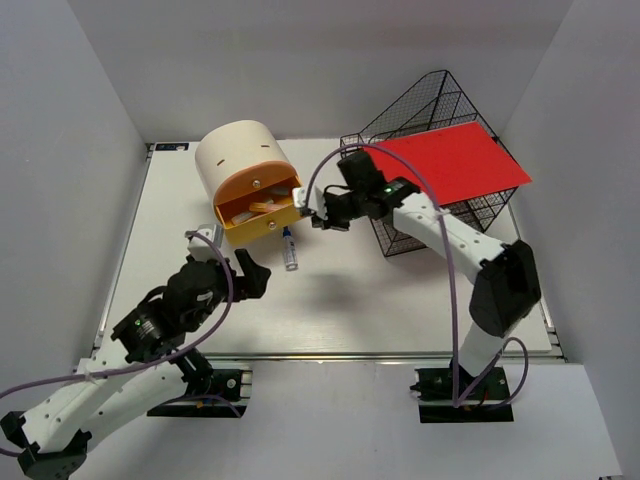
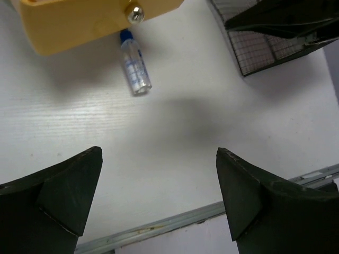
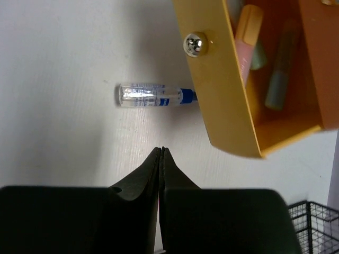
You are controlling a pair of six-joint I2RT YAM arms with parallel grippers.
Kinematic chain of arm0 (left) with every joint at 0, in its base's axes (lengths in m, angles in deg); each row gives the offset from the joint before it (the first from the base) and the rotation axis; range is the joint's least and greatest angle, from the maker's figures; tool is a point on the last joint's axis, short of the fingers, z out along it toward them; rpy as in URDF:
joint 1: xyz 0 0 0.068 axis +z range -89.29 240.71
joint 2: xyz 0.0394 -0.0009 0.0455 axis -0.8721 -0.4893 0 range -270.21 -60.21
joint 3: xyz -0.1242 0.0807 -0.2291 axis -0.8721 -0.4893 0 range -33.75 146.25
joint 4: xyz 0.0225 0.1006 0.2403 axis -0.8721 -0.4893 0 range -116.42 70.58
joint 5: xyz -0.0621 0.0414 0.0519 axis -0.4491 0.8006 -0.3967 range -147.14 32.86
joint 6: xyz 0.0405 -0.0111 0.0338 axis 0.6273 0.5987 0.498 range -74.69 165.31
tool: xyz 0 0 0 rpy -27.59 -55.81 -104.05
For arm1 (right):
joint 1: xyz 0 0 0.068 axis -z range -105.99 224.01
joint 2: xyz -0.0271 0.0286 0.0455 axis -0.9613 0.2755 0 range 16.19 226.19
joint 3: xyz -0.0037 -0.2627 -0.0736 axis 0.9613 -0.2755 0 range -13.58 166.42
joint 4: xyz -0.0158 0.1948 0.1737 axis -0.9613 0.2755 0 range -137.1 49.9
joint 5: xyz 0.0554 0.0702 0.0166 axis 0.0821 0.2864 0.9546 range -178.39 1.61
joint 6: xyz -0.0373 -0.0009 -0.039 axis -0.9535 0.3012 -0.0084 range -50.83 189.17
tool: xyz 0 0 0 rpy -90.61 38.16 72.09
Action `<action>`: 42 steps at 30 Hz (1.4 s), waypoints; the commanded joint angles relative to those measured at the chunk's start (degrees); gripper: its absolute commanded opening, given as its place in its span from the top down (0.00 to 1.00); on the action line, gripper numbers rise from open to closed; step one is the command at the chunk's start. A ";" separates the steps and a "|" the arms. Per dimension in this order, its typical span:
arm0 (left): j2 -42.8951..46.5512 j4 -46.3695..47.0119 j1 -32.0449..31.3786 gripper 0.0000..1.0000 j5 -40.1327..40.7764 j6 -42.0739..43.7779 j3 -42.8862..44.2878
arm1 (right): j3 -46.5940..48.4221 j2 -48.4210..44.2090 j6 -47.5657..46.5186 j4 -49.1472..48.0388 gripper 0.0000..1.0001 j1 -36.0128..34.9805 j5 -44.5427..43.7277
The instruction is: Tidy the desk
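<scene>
The desk (image 1: pixel 400 300) is showing plain white with a faint grain, and its front rail (image 2: pixel 159 225) is gleaming silver. The round drawer box (image 1: pixel 240 150) is wearing cream on its shell, while its open drawer (image 3: pixel 222 95) is glowing orange and carrying a shiny chrome knob (image 3: pixel 194 44). Inside, sticks (image 3: pixel 249 26) are showing pale orange, pink and grey-green. The small bottle (image 2: pixel 135 66) is looking clear, with a blue cap and blue print. A bright red sheet (image 1: pixel 455 160) is covering the black wire basket (image 1: pixel 420 100). The left gripper (image 2: pixel 158 159) and the right gripper (image 3: pixel 161 153) are both showing matt black. Purple cables (image 1: pixel 452 300) are trailing along the white-and-black arms (image 1: pixel 440 230).
</scene>
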 commanded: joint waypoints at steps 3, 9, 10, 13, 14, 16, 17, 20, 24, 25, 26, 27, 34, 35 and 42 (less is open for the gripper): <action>-0.95 -8.21 0.11 0.02 0.01 -4.85 0.65 | 4.95 6.07 -5.46 -7.14 0.98 -4.30 -8.98; 5.37 -11.02 0.11 0.02 2.92 -7.23 2.15 | 7.43 10.92 -3.10 -14.34 1.00 -6.24 -13.54; 5.99 -11.72 0.11 0.02 3.27 -7.58 2.23 | 7.78 12.14 -2.83 -15.31 1.00 -6.59 -14.25; 7.75 -14.09 0.11 0.02 3.97 -9.25 2.32 | 9.54 15.38 -2.47 -18.12 1.00 -6.86 -17.33; 8.62 -14.89 0.11 0.02 5.19 -10.30 2.50 | 10.15 16.18 -2.56 -19.00 1.00 -7.21 -19.25; 9.24 -17.51 0.11 0.02 6.60 -12.94 2.85 | 11.56 17.94 -2.04 -19.79 1.00 -7.30 -20.41; 9.77 -18.40 0.11 0.02 8.09 -15.03 3.55 | 11.65 18.39 -1.69 -21.02 1.00 -7.39 -21.02; 10.30 -19.99 0.11 0.02 9.33 -16.02 4.69 | 11.74 19.36 -1.42 -23.04 1.00 -7.56 -22.08; 10.74 -19.90 0.11 0.02 10.12 -16.11 6.54 | 13.67 21.46 -0.89 -24.45 1.00 -7.65 -22.35; 10.65 -19.90 0.11 0.02 10.30 -16.20 6.72 | 14.46 21.90 -0.63 -24.89 1.00 -7.56 -22.43; 10.74 -19.90 0.11 0.02 10.47 -16.29 6.80 | 14.90 22.17 -0.54 -25.42 1.00 -7.56 -22.70; 10.83 -19.90 0.11 0.02 10.56 -16.37 6.89 | 15.25 22.87 -0.28 -26.12 1.00 -7.48 -22.96; 11.53 -19.90 0.11 0.02 10.91 -17.43 6.72 | 19.03 26.12 0.78 -28.32 1.00 -7.47 -24.98; 11.71 -19.90 0.11 0.02 10.92 -17.60 6.54 | 19.91 26.47 0.95 -28.41 1.00 -7.65 -25.50; 13.11 -19.03 0.11 0.02 11.70 -20.50 5.84 | 21.32 27.79 2.18 -28.15 1.00 -7.56 -26.39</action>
